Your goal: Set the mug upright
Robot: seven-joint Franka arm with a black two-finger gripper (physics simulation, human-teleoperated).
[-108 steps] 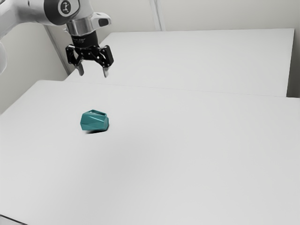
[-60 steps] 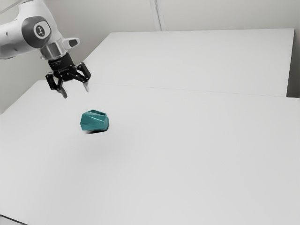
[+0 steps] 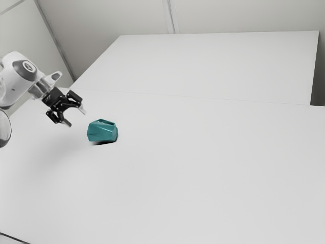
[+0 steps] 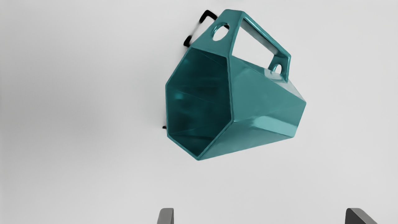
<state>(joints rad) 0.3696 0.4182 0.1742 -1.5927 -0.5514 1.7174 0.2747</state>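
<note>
The teal faceted mug [image 3: 102, 131] lies on its side on the white table. My black gripper [image 3: 76, 117], tilted, hangs just off the mug on the exterior view's left, not touching it. In the wrist view the mug [image 4: 236, 93] shows its dark hollow mouth, and its angular handle stands up along one side. The gripper [image 4: 259, 216] is open there, its two fingertips wide apart with nothing between them, the mug lying out beyond them.
The white table [image 3: 193, 173] spreads around the mug. A second white surface [image 3: 213, 66] adjoins its far edge, with pale walls [image 3: 101, 20] behind.
My gripper has come down and toward the exterior view's left, tilting over so its fingers point more sideways toward the mug. The mug has stayed where it was.
</note>
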